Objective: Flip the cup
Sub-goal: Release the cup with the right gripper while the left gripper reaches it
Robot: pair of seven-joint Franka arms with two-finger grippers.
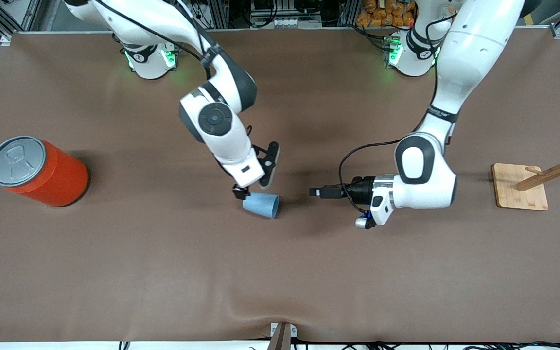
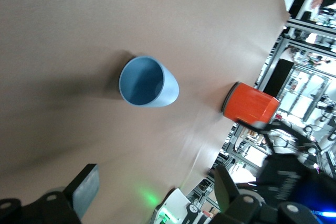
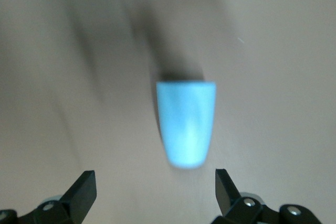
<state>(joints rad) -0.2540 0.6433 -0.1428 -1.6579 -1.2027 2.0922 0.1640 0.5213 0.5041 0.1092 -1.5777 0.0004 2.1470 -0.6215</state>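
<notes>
Cup (image 1: pixel 261 205) is on its side on the bench (image 1: pixel 163 272), near the middle. In the front view its open mouth points to 3 o'clock and its narrow base to 9 o'clock. It rests on the bench and we see nothing gripping it.

Right end effector (image 1: pixel 255 181) is over the cup's base end, reaching in from about 11 o'clock of the cup. The fingers are spread wide. In the right wrist view the cup (image 3: pixel 186 124) sits ahead of the right end effector (image 3: pixel 152 192), with a clear gap to both fingertips (image 3: pixel 79 190). From the front view we cannot tell whether the lower fingertip touches the base.

Left end effector (image 1: pixel 315 192) is at 3 o'clock of the cup, tilted partly down and aimed at the mouth, and apart from it. It is also spread: the left wrist view shows both fingers (image 2: pixel 84 190) wide of the end effector's centre (image 2: pixel 155 187), and we look straight into the cup (image 2: pixel 142 82).

Orange can (image 1: pixel 37 170) stands upright at 9 o'clock, well apart from the cup, and also shows in the left wrist view (image 2: pixel 251 106). Wooden rack (image 1: pixel 520 187) is at 3 o'clock, toward the left arm's end of the bench.
</notes>
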